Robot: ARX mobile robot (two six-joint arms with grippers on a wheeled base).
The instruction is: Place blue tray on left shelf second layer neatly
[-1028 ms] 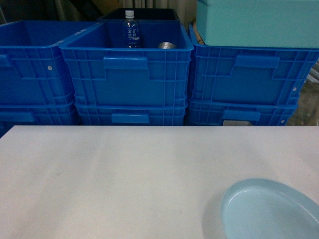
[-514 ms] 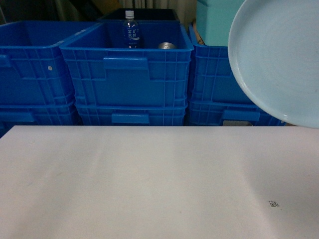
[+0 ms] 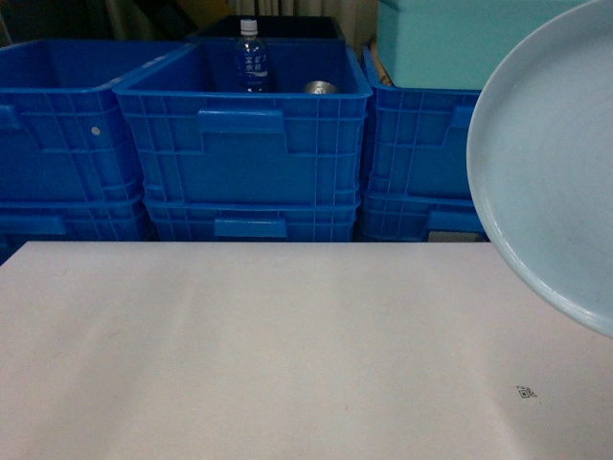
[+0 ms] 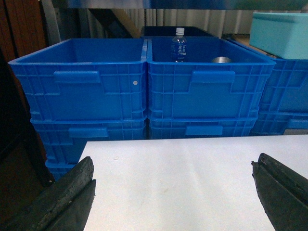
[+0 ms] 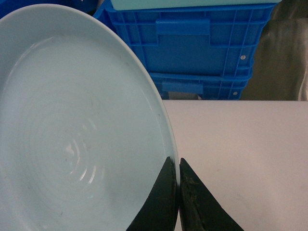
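Here, over a white table (image 3: 249, 355), the blue tray (image 3: 556, 172) hangs tipped up on edge at the right of the head view, clear of the tabletop, with the right gripper (image 5: 178, 180) pinching only a thin stretch of its rim between closed fingers. That narrow hold is the likeliest weak point: a smooth, wide tray held by one edge could pivot or slide out if the arm swings or stops sharply. Beyond the table's far edge stands a wall of stacked blue crates (image 3: 244, 134), two side by side at centre and left and another stack (image 3: 421, 153) to the right, close enough that the tray's broad face could strike them on a turn. A pale teal box (image 3: 450, 43) rests on the right-hand stack, just behind the tray's upper rim. No steel shelf can be made out with certainty in these views, so the placement target lies out of sight and the carry appears to be at an early stage. The left gripper (image 4: 173, 192) waits with fingers spread wide and empty above the near left of the table. In the centre crate, a water bottle (image 3: 251, 56) stands upright beside a small metal can (image 3: 321, 87). A tiny printed marker (image 3: 525, 391) sits on the table at near right.
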